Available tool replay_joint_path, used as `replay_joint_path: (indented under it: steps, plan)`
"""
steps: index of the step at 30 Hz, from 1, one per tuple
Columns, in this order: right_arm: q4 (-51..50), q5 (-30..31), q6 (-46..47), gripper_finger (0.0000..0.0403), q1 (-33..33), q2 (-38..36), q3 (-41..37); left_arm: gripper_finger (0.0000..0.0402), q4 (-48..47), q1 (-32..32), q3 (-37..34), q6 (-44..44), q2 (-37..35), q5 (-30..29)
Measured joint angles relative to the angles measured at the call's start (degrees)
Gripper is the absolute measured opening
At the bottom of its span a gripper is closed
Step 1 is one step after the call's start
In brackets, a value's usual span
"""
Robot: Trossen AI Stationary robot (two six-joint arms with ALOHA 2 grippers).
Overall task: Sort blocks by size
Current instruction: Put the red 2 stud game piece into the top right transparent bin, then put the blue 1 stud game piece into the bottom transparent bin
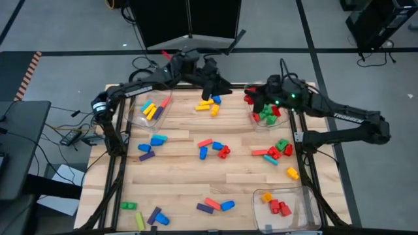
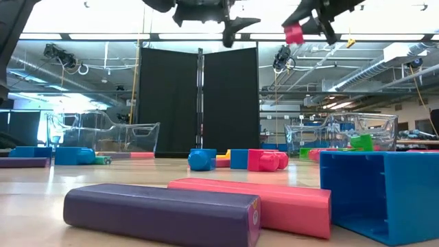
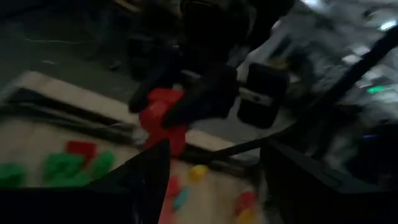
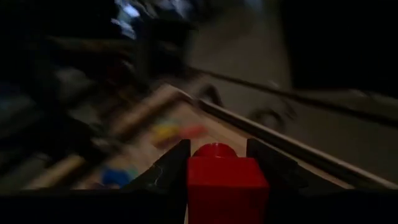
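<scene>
Red stub (image 4: 227,180) pinched in right gripper (image 1: 253,99) high above far-right bin (image 1: 282,119) of stubs; left gripper (image 1: 217,86) open, empty.

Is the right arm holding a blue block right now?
No, the right gripper is shut on a red block, which sits between its two dark jaws in the right wrist view.

Pale wooden table (image 1: 183,176), planked, with a soft satin sheen up close. The blocks (image 2: 247,206) are smooth moulded plastic, faintly glossy, catching the ceiling light along their edges. The bins (image 2: 130,137) are clear, shiny plastic. A red brick (image 4: 227,186) sits between matt dark fingers (image 4: 165,171), its face smooth.
</scene>
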Motion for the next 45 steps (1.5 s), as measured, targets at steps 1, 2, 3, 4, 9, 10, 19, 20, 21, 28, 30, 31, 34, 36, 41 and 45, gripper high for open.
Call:
replay_joint_path:
  steps: [1, 2, 3, 4, 9, 10, 19, 20, 21, 28, 30, 31, 34, 36, 41, 45]
  plan:
    - [-3.5, 0.5, 0.0, 0.0145, -1.1, 0.4, 1.5, 0.0252, -3.1, 0.4, 0.0, 2.3, -0.8, -1.9]
    - [-7.2, 0.9, 0.0, 0.0145, -2.2, 1.1, 2.9, 0.0252, -6.1, 0.7, 0.0, 4.3, -1.6, -3.9]
    - [-10.5, 1.0, 0.0, 0.0145, -3.3, 1.9, 4.5, 0.0252, -9.2, 1.1, 0.0, 6.6, -2.5, -6.5]
    - [-13.7, 1.1, 0.3, 0.0145, -4.5, 3.0, 6.1, 0.0252, -12.4, 1.4, 0.0, 8.6, -3.4, -9.1]
    - [-28.3, 0.6, 1.5, 0.0145, -11.8, 9.9, 11.4, 0.0252, -21.5, 2.1, 0.0, 15.9, -7.7, -20.9]
    - [-31.1, 0.0, 1.5, 0.0145, -13.2, 11.5, 11.9, 0.0252, -22.6, 2.1, 0.0, 17.0, -8.4, -22.5]
    - [-39.2, -8.4, 2.1, 0.0145, -20.6, 24.9, 12.2, 0.0252, -29.5, 2.5, -4.7, 20.5, -14.1, -28.3]
    - [-39.2, -9.3, 2.1, 0.0145, -20.7, 26.1, 12.2, 0.0252, -29.4, 2.6, -6.5, 20.3, -15.0, -28.4]
    - [-39.2, -10.0, 2.2, 0.0145, -20.7, 27.4, 12.2, 0.0252, -28.9, 2.7, -8.4, 20.0, -16.0, -28.6]
    - [-39.2, -11.1, 2.4, 0.0145, -20.9, 35.5, 12.2, 0.0252, -22.8, 2.7, -22.8, 14.8, -25.3, -31.9]
    - [-39.0, -11.1, 2.3, 0.0145, -21.2, 37.3, 12.2, 0.0252, -21.9, 2.7, -26.2, 12.5, -28.0, -32.3]
    - [-38.8, -11.1, 2.3, 0.0145, -21.3, 38.0, 12.2, 0.0252, -21.7, 2.7, -27.7, 11.4, -29.4, -32.6]
    - [-38.2, -11.0, 2.2, 0.0168, -21.3, 39.4, 12.2, 0.0252, -22.0, 2.7, -31.3, 9.4, -32.7, -32.8]
    - [-38.0, -11.0, 2.1, 0.0198, -21.3, 39.5, 12.2, 0.0252, -23.0, 2.7, -33.0, 8.3, -34.5, -32.8]
    - [-37.3, -9.9, 3.1, 0.0246, -21.4, 38.3, 12.3, 0.0252, -23.0, 2.7, -34.3, 8.1, -36.6, -32.8]
    - [-37.1, -9.7, 4.5, 0.025, -21.4, 37.1, 12.3, 0.0252, -22.7, 2.7, -34.3, 10.0, -36.8, -32.9]
